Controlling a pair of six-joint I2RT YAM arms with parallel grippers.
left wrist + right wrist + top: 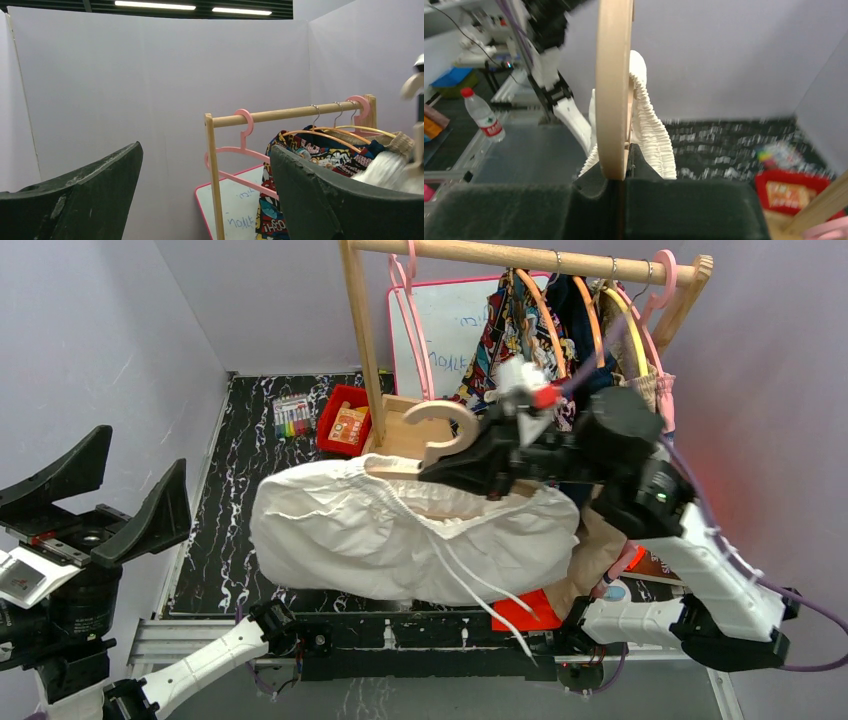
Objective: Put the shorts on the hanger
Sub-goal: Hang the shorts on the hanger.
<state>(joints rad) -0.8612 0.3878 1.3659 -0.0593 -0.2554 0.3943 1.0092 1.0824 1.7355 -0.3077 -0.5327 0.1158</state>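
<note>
Aloft, the right gripper [450, 468] clamps the hanger [447, 420] mid-scene, the shorts [400, 535] draped over it; the left gripper [125, 490] gapes at near left. Holding the hanger level should stop them slipping.

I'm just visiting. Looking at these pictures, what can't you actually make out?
- Top view: the hanger shows only its hook and part of its arm; the shorts and right gripper cover the rest.
- Top view: an orange object at the near edge lies mostly under the shorts.
- Top view: the whiteboard writing is too small to read.
- Left wrist view: the shorts are cut off by the right edge.
- Right wrist view: the red box is blurred.
</note>
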